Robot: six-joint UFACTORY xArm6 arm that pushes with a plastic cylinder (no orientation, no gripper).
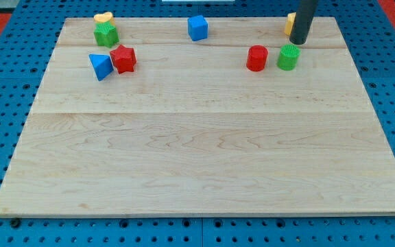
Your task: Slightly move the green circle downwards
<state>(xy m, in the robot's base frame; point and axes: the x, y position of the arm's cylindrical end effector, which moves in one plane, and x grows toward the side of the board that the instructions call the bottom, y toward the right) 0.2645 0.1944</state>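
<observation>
My tip (299, 42) rests on the wooden bench (204, 158) near the view's top right corner, just above the green circle (288, 57) and close to touching its upper edge. There are no fingers on this arm, only the dark rod, so nothing is held. The green circle sits just beside a red cylinder (256, 58), which lies to its left in the view. A yellow block (290, 23) peeks out from behind the rod, its shape mostly hidden. A blue cube (197, 28) stands near the top middle. At the view's top left, a yellow heart (103, 18) touches a green star-like block (105, 34); below them a blue triangle (101, 66) touches a red block (123, 59).
</observation>
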